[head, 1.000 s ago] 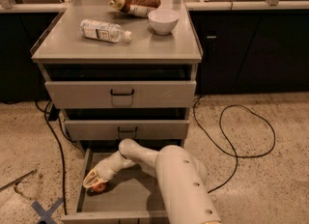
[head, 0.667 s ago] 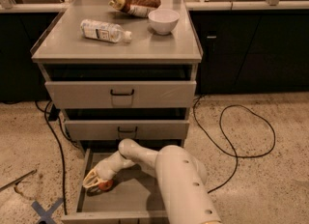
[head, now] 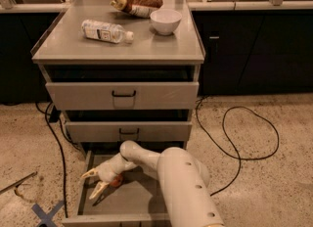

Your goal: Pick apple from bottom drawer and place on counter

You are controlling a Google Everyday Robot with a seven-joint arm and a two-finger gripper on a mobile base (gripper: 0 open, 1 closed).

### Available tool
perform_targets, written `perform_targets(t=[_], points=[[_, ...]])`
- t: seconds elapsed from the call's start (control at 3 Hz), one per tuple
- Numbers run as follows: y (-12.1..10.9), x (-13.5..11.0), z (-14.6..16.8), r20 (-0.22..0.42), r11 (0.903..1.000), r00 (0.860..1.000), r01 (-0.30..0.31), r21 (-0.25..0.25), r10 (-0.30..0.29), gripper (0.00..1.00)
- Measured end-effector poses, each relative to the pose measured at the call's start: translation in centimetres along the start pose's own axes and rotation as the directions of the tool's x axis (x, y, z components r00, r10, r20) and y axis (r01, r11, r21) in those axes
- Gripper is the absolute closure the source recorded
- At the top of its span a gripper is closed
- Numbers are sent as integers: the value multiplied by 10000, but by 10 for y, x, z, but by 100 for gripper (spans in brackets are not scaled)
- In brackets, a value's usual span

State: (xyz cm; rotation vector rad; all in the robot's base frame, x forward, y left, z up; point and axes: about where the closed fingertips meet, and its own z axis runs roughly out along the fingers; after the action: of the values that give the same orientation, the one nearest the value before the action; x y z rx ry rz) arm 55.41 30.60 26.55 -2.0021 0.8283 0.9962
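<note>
Two fingers of my gripper (head: 90, 186) are spread apart low in the bottom drawer (head: 134, 201), with the apple (head: 116, 182) on the drawer floor at their root, unclamped; I judge they have just opened from nearly closed

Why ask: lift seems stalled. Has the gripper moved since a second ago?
No. The gripper stays low in the bottom drawer, same spot beside its left wall.
</note>
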Motion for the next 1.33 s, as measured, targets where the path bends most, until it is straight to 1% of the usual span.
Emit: perform_targets(t=[0.33, 1.0, 1.33], points=[[0, 0, 0, 0, 10000, 10000, 0, 0, 0, 0], [2, 2, 1, -53, 10000, 10000, -21, -63, 20, 0], [8, 10, 3, -125, 9995, 9996, -248, -199, 246, 0]])
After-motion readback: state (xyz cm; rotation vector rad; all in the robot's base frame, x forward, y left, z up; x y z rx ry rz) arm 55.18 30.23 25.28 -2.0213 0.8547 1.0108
